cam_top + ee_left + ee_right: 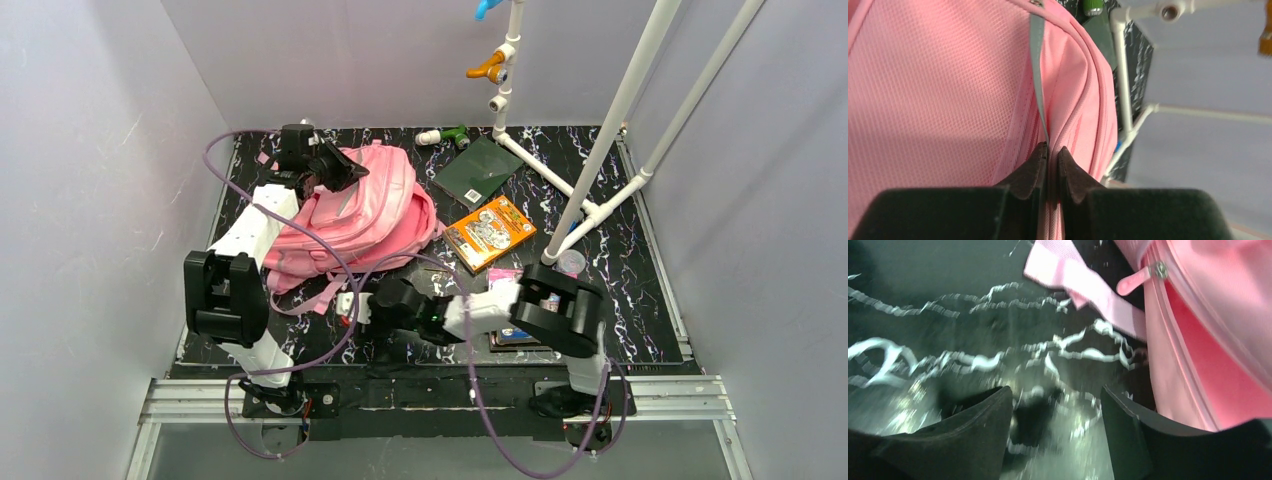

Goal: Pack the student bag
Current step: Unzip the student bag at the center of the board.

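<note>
Right end effector [1056,395] open, empty, low over worktop [640,270] beside student bag [350,215] lying left-rear; could snag loose strap [1083,290] or miss pink zip pull [1135,282]. Far end: left end effector [1053,148] clamped on bag seam at grey strip [1037,65], thin pinch may slip

Black marbled worktop [640,290] with school things.
Pink backpack [360,215] toward the far left corner; green notebook [478,170] near the far edge, orange book [490,232] just beside it.
</note>
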Controlling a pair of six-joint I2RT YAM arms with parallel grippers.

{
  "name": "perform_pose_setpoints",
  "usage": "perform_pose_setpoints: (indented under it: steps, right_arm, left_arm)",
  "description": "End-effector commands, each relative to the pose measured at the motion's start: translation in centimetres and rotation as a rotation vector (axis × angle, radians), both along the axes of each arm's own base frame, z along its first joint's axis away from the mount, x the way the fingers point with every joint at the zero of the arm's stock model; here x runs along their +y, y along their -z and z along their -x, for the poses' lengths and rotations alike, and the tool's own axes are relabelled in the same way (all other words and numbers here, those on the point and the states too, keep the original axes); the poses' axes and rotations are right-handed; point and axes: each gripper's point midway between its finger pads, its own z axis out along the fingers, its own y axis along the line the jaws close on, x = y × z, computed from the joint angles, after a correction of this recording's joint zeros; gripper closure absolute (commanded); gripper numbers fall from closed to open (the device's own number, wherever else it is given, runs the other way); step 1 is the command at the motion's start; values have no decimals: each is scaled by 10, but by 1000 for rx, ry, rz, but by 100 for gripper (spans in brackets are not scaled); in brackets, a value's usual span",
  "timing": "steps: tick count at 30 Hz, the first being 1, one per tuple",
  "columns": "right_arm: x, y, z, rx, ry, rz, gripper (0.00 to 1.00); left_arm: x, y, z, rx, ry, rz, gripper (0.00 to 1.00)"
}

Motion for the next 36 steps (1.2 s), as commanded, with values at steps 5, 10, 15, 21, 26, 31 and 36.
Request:
perform_pose_setpoints:
  steps: [5,10,15,21,26,31,36]
  right_arm:
    - [-68,-73,-1,228,278,-153,24]
    - [-96,-82,-27,386,438,-185,23]
    - [-136,-80,-53,568,554,-268,24]
    - [-156,-92,-63,726,544,-354,22]
    - [-150,-91,-70,746,541,-340,22]
    - [-154,-81,-81,763,589,-296,23]
    - [-204,-65,-100,685,785,-177,23]
  left_arm:
    - [20,-3,36,-302,464,-618,100]
    - [21,-13,38,-470,662,-849,100]
    - [-11,-18,65,-619,1021,-751,100]
    - [-12,4,89,-597,1099,-703,100]
    - [1,13,89,-573,996,-767,100]
    - [48,3,69,-427,619,-934,100]
    - [76,9,107,-302,363,-879,84]
